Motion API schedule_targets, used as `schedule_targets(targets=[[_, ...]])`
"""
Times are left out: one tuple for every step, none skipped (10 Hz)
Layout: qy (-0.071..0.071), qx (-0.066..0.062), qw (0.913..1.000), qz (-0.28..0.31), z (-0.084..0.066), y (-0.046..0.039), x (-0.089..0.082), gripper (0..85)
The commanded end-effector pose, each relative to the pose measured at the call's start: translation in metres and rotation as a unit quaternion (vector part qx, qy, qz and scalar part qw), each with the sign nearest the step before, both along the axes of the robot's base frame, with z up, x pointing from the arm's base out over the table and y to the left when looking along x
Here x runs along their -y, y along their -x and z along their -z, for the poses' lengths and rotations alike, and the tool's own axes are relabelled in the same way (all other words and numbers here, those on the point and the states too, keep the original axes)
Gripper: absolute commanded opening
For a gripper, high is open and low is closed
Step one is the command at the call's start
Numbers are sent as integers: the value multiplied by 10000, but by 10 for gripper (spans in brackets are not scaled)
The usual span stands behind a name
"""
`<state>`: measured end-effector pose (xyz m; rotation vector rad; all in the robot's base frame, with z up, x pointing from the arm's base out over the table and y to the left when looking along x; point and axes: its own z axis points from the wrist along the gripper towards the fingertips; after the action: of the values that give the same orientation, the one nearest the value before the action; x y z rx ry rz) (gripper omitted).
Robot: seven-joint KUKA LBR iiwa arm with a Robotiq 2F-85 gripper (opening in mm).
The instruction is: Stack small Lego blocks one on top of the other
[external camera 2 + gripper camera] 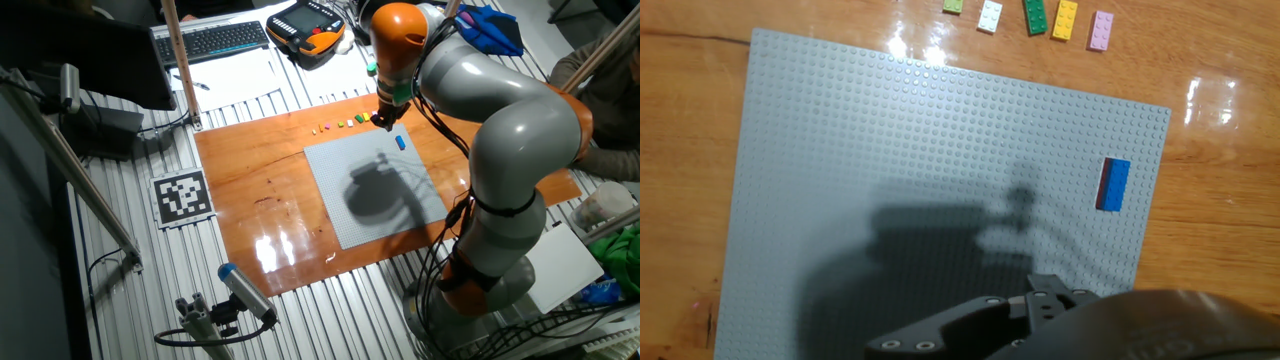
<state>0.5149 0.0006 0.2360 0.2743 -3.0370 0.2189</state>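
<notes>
A blue small Lego block (1116, 185) sits on a dark purple one (1101, 184) near the right edge of the grey baseplate (890, 150); the blue block also shows in the fixed view (400, 142). A row of loose small blocks lies on the wood beyond the plate: light green (953, 5), white (990, 15), green (1036, 15), yellow (1065, 19), pink (1101, 30). That row shows in the fixed view (340, 125) too. My gripper (382, 118) hangs at the right end of the row, above the plate's far edge. Its dark body (1040, 310) shows in the hand view, and so do the fingers.
The baseplate (375, 190) lies on an orange wooden board (260, 180). A keyboard (215, 40) and a teach pendant (305, 28) lie at the back. A marker tag (182, 197) sits left of the board. A person sits at the right edge.
</notes>
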Motion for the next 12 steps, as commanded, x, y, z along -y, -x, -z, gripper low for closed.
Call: schedule_targets(targets=[[0, -8, 10000, 7, 1, -1, 0, 0], [2, -5, 10000, 30, 0, -2, 0, 0], [11, -10, 10000, 46, 0, -2, 0, 0], [12, -15, 10000, 62, 0, -2, 0, 0], [13, 10, 10000, 74, 0, -2, 0, 0], [20, 32, 9998, 171, 0, -2, 0, 0], [-46, 208, 9994, 270, 0, -2, 0, 0], [-358, 336, 9980, 406, 0, -2, 0, 0], [-503, 179, 9976, 441, 0, -2, 0, 0], [-615, 32, 9963, 592, 0, -2, 0, 0], [-619, 118, 9955, 708, 0, -2, 0, 0], [-529, 232, 9951, 797, 0, -2, 0, 0]])
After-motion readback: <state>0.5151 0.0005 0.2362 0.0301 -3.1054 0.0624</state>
